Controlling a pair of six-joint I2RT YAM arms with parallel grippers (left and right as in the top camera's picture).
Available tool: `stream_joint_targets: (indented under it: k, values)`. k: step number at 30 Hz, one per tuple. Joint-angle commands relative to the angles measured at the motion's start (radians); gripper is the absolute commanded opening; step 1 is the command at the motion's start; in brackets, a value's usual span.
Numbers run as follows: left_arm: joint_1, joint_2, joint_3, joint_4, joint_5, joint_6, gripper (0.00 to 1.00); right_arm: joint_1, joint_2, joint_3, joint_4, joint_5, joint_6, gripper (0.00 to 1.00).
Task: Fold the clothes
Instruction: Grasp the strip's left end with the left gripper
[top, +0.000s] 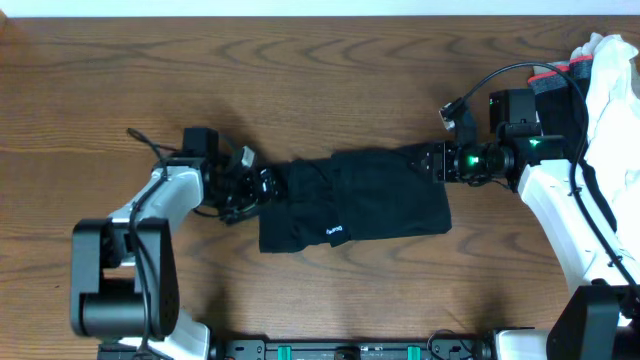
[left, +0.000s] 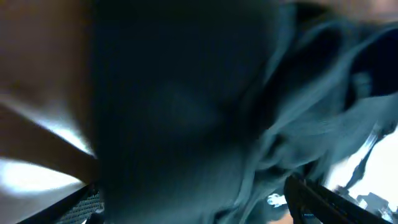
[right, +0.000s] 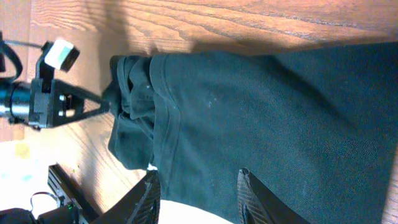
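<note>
**Both claws at the ends of a half-folded shirt**

The black T-shirt (top: 360, 200) lies in the middle of the wooden surface (top: 300, 70). It is already doubled into a long band running left to right, and its small white logo (top: 335, 232) shows near the front edge.

The left claw (top: 258, 188) sits at the band's left end, where the cloth is bunched into a lump. In the blurred left wrist view its fingers (left: 311, 196) stand well apart with dark fabric filling the space ahead of them. No pinch shows. It looks placed to take that loose end, probably so the lump can be drawn out or carried over.

The right claw (top: 437, 160) is at the far right corner of the band. Its fingers are partly apart and hover over the shirt's end, and the cloth below them lies flat rather than gathered, so I judge it is not gripping. Coming down at that corner would let it anchor or lift the right end while the other arm works.

The surface is brown wood grain, bare around the shirt. At its far right corner, behind the right arm, a white cloth (top: 615, 70) is heaped beside a dark garment with a red band (top: 550, 76), well apart from the shirt.
</note>
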Motion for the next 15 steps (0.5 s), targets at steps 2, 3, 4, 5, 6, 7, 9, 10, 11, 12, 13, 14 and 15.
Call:
stream_joint_targets:
  k: [2,3,4,5,6,7,9,10,11,12,13,14,15]
  values:
    - [-0.040,0.154,-0.052,0.048,-0.027,0.000,0.88,-0.008,-0.006,0.007,-0.003,-0.004,-0.016,0.37]
    - [-0.050,0.165,-0.052,0.054,-0.027,-0.003,0.88,-0.008,-0.006,0.007,-0.004,-0.004,-0.016,0.37]
    - [-0.059,0.172,-0.052,0.058,-0.027,-0.003,0.88,-0.008,-0.006,0.007,-0.005,-0.004,-0.016,0.37]
    - [-0.071,0.181,-0.052,0.062,-0.028,-0.003,0.86,-0.008,-0.006,0.007,-0.005,-0.004,-0.016,0.37]
    - [-0.078,0.185,-0.052,0.064,-0.028,-0.003,0.83,-0.008,-0.006,0.007,-0.004,-0.004,-0.016,0.37]
    - [-0.088,0.186,-0.053,0.068,-0.030,-0.002,0.77,-0.008,-0.006,0.007,-0.003,-0.004,-0.016,0.37]
    - [-0.105,0.186,-0.054,0.081,-0.032,-0.003,0.63,-0.008,-0.006,0.007,-0.001,-0.004,-0.016,0.36]
    - [-0.109,0.186,-0.054,0.084,-0.032,-0.003,0.54,-0.009,-0.006,0.007,0.000,-0.004,-0.016,0.36]
    - [-0.114,0.186,-0.054,0.086,-0.032,-0.003,0.46,-0.009,-0.006,0.007,0.000,-0.004,-0.016,0.36]
    - [-0.117,0.186,-0.054,0.087,-0.032,-0.003,0.42,-0.008,-0.006,0.007,-0.001,-0.004,-0.016,0.35]
    - [-0.119,0.186,-0.054,0.087,-0.032,-0.003,0.36,-0.009,-0.006,0.007,-0.002,-0.004,-0.016,0.35]
    - [-0.119,0.186,-0.054,0.087,-0.032,-0.004,0.30,-0.008,-0.006,0.007,-0.003,-0.004,-0.016,0.35]
    - [-0.119,0.186,-0.054,0.087,-0.032,-0.006,0.23,-0.009,-0.006,0.007,-0.003,-0.004,-0.016,0.34]
